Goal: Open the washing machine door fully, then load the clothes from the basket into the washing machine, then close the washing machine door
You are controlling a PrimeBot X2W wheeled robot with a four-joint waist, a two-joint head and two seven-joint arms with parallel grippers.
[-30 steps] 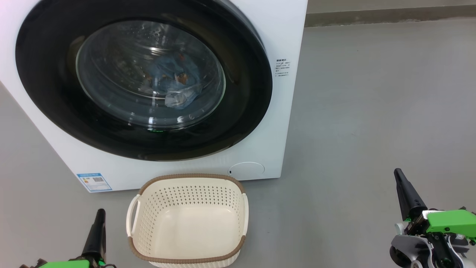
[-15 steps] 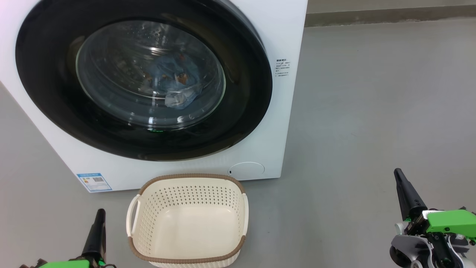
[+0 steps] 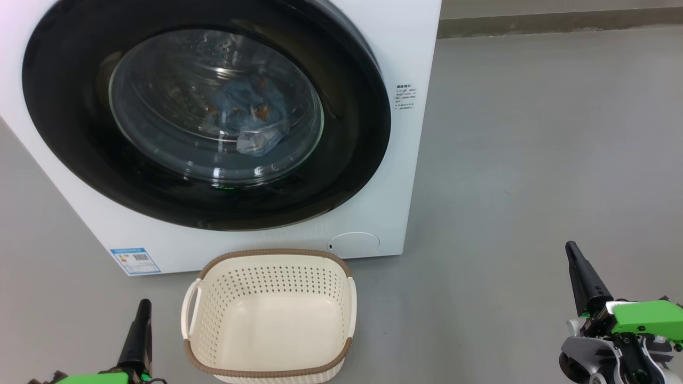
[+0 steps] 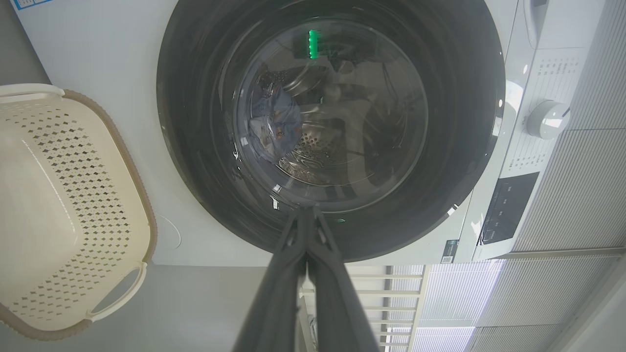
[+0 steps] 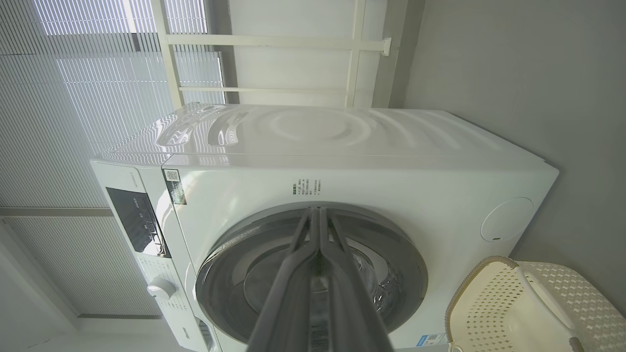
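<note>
While the clothes (image 3: 251, 114) are lying inside the washing machine (image 3: 411, 53) behind the closed washing machine door (image 3: 352, 149), the basket (image 3: 272, 250) is sitting just before it, and the left gripper (image 3: 143, 305) and right gripper (image 3: 571, 248) are hanging clenched and empty.

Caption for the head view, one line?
Closed washing machine door, clothes inside, basket empty; left gripper and right gripper shut.

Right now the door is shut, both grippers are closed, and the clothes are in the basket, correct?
No: the basket is empty. The head view shows the clothes inside the washer, behind the shut door. The left gripper and right gripper are closed.
</note>
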